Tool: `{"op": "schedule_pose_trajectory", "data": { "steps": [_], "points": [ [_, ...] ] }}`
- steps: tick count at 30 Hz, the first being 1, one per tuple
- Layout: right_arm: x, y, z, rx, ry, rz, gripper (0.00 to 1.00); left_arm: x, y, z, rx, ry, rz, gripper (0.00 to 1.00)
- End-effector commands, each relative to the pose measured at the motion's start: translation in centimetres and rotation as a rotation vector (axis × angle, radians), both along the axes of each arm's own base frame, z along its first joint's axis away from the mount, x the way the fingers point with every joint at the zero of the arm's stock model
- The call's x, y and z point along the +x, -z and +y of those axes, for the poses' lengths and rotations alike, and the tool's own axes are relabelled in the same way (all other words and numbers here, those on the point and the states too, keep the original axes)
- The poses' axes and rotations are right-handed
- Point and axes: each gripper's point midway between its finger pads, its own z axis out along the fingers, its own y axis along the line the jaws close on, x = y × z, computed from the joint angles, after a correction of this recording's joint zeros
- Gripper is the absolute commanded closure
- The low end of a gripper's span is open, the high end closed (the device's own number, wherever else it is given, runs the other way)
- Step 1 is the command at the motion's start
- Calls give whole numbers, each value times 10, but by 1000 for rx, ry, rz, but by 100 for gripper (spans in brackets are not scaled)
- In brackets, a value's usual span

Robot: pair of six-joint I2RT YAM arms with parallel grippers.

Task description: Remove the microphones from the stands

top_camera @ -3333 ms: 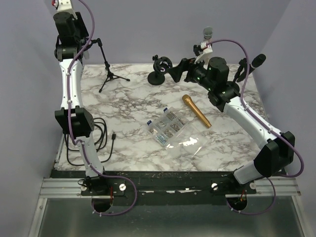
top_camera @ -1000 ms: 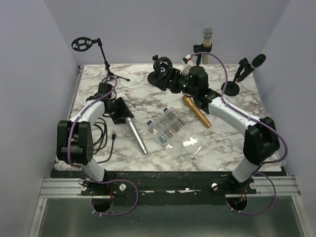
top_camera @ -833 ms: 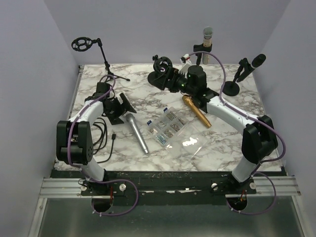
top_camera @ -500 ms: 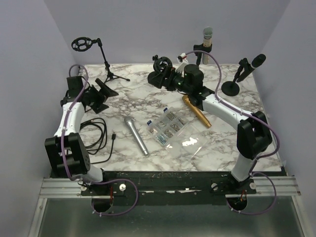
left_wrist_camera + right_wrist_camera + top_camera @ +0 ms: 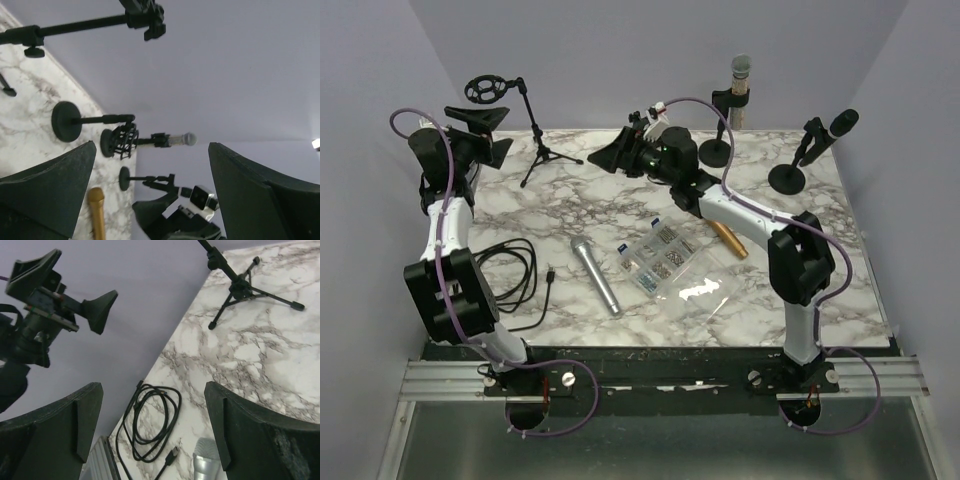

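Silver mic [image 5: 595, 276] is seen lying flat on the marble table [image 5: 570, 205], between the cable [image 5: 508, 272] and the parts box [image 5: 658, 256], and is gripped by nothing. The tripod stand [image 5: 536, 132] is set upright at the back left, well apart from the mic, and its clip [image 5: 484, 89] is empty. The left gripper [image 5: 152, 147] is held high near that clip, fingers spread wide with nothing between them. The right gripper [image 5: 152, 392] is raised over the far middle of the table, fingers likewise apart and empty. Removal is judged done, release included. If so, only a retreat of both arms is called for, with the left kept off the tripod stand so that it is not tipped. A grey-headed mic [image 5: 740, 72] and a black mic [image 5: 835, 125] are seen clipped in stands at the back right; should those be meant, a fresh approach would be needed
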Motion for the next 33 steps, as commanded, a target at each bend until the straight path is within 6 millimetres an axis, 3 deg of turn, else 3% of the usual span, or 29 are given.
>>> {"op": "schedule_pose_trajectory", "data": {
  "steps": [1,10,18,23,28,33],
  "points": [
    [12,-11,22,62,12,-51,9,35,-45,32,-178,-119,-171,1],
    [24,14,59,60,-13,-30,9,80,-37,79,-151,-309,-181,1],
    [29,26,67,37,-7,-26,9,120,-9,101,-155,-355,-75,1],
    [33,29,66,19,10,-37,9,130,0,104,-125,-362,-19,1],
    [36,34,65,10,18,-34,9,127,16,100,-157,-355,25,1],
    [35,36,65,6,18,-35,9,105,36,93,-178,-374,58,1]
  ]
}}
